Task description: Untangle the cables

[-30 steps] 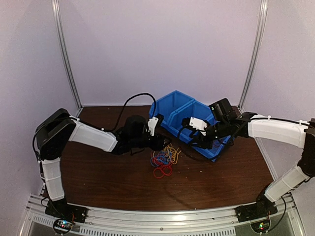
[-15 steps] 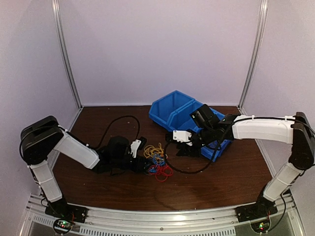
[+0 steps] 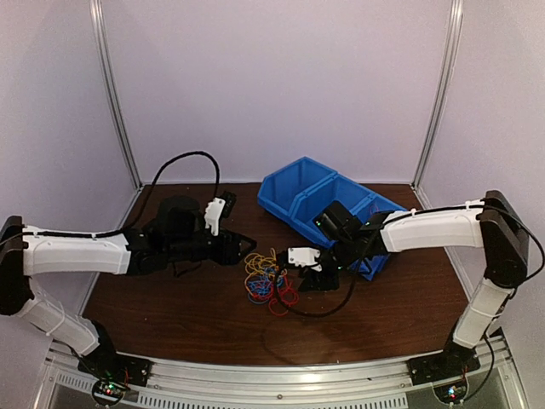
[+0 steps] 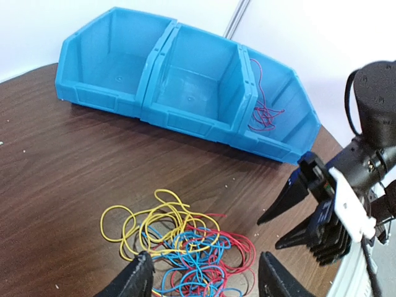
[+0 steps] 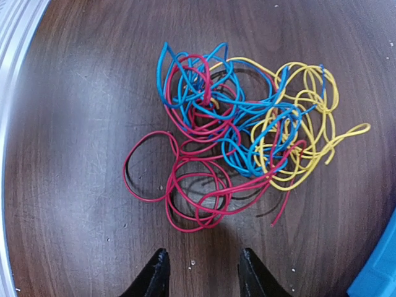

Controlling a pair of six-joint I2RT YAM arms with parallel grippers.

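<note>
**A:** One brown surface (image 3: 170, 298) is carrying everything, isn't it?

**B:** Yes. Three joined blue bins (image 3: 285, 204) are sitting toward the back, and a red cable (image 4: 263, 114) is lying in the end bin by the right arm.

**A:** And the cables (image 3: 268, 277)?

**B:** They're lying in a red, yellow and blue tangle on the wood, near the bins.

**A:** Anything being gripped?

**B:** Nothing. The left gripper (image 3: 247, 243) is hovering at the tangle's left edge and the right gripper (image 3: 285, 262) just beside it on the right, both with fingers (image 5: 154, 272) spread.
</note>
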